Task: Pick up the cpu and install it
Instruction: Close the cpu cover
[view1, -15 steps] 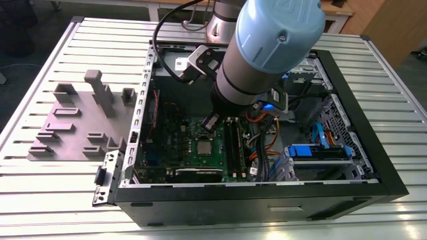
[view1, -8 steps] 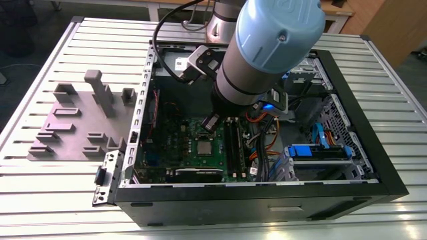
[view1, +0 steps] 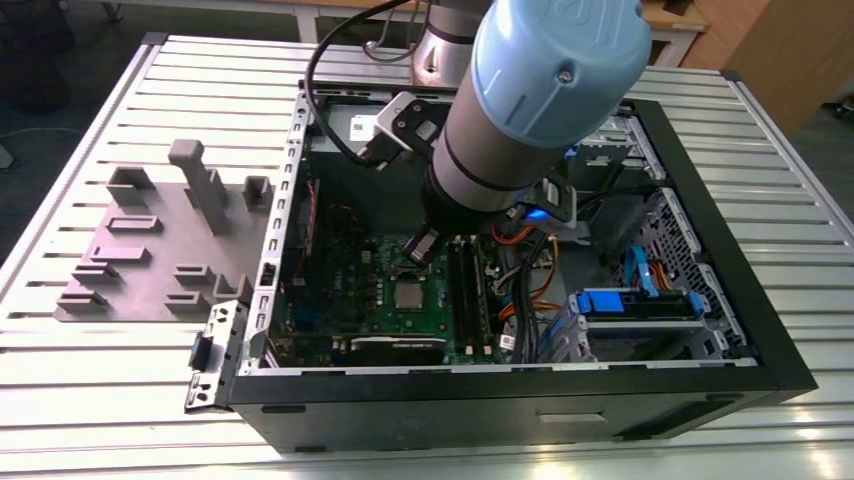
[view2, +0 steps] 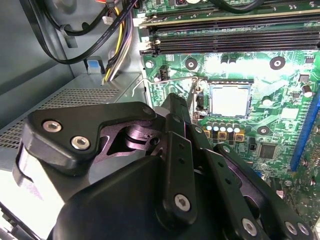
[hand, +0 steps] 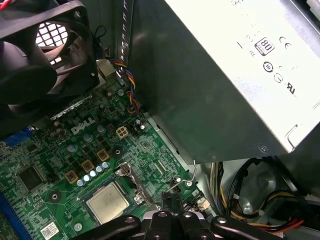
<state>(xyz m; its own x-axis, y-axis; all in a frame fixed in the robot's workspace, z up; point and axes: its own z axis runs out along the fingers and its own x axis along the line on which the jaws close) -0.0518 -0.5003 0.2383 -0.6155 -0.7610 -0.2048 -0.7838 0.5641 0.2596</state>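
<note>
cpu (hand: 107, 202) looks seated in socket (hand: 132, 182); lever (view2: 167, 79) not yet latched. Gripper (view2: 175, 105) just beside, clenched.

Silvery matt metal cpu (hand: 107, 202)

The ribbed metal bench (view1: 120, 370) carries a grey plastic fixture (view1: 160, 250) just beside an open computer case (view1: 534, 415).
</note>
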